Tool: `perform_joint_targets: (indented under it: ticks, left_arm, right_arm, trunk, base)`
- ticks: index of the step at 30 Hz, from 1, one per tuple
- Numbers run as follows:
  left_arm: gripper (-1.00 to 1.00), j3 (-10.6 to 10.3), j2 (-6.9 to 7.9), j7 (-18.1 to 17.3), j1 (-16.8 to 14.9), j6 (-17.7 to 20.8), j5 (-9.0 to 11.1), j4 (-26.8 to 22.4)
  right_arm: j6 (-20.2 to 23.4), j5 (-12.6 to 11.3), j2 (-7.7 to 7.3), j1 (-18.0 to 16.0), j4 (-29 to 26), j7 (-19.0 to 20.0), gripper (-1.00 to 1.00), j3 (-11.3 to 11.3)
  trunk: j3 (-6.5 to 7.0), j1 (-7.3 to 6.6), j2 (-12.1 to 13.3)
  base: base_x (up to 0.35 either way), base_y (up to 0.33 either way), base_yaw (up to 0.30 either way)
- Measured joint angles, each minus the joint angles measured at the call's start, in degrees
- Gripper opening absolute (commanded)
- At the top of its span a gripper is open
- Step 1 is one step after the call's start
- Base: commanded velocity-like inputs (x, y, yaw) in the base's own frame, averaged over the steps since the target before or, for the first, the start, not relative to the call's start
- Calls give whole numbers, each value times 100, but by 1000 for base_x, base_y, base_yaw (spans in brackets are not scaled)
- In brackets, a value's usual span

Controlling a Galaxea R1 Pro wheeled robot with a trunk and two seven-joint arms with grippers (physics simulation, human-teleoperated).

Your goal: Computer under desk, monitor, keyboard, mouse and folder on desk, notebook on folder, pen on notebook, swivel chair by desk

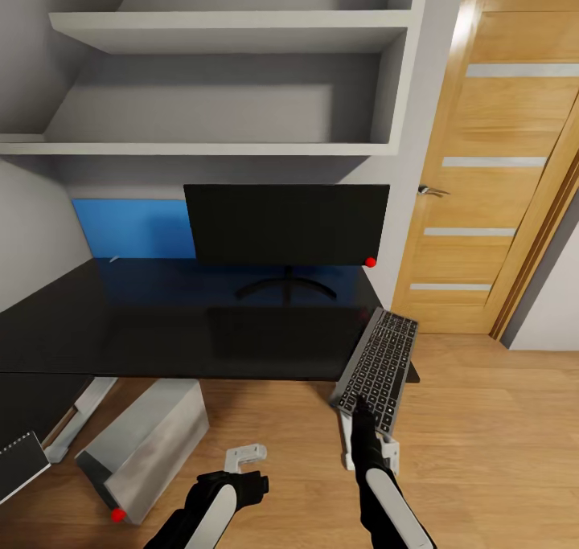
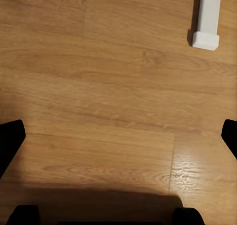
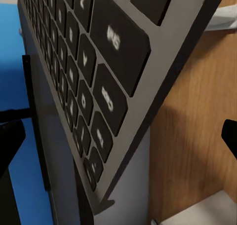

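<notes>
The monitor [image 1: 286, 223] stands upright on the black desk [image 1: 177, 324] in front of its blue back panel. The grey keyboard [image 1: 379, 360] lies across the desk's right front corner, its near end sticking out over the floor. My right gripper [image 1: 359, 411] reaches up to that near end. In the right wrist view the keyboard [image 3: 94, 82] is very close, slanting between the spread fingers of my right gripper [image 3: 118, 136], which is open. The silver computer [image 1: 149, 444] leans on the floor at the desk's front edge. My left gripper [image 1: 245, 473] is open over bare floor. A dark spiral notebook [image 1: 20, 465] shows at the lower left.
Grey wall shelves [image 1: 233, 30] hang above the desk. A wooden door [image 1: 490, 179] stands to the right. A white desk leg [image 1: 80, 412] sits at the left, and the foot of another white desk leg [image 2: 207, 22] lies ahead of my left gripper [image 2: 118, 131]. Wooden floor [image 1: 498, 436] stretches to the right.
</notes>
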Motion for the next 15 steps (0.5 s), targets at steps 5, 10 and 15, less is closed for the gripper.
perform_joint_targets:
  ticks: [5,10,15]
  left_arm:
    - [100,-11,-7,-5,0,0,1,3]
    - [100,-14,-8,3,0,0,-2,8]
    - [100,-14,-8,15,0,0,-7,14]
  right_arm:
    - [0,1,-3,1,0,8,100,-81]
    - [-3,3,-3,0,1,15,100,-88]
    - [-10,10,-3,1,1,19,100,-87]
  trunk:
    - [0,0,0]
    - [0,0,0]
    - [0,0,0]
  base:
    - [0,0,0]
    - [0,0,0]
    - [0,0,0]
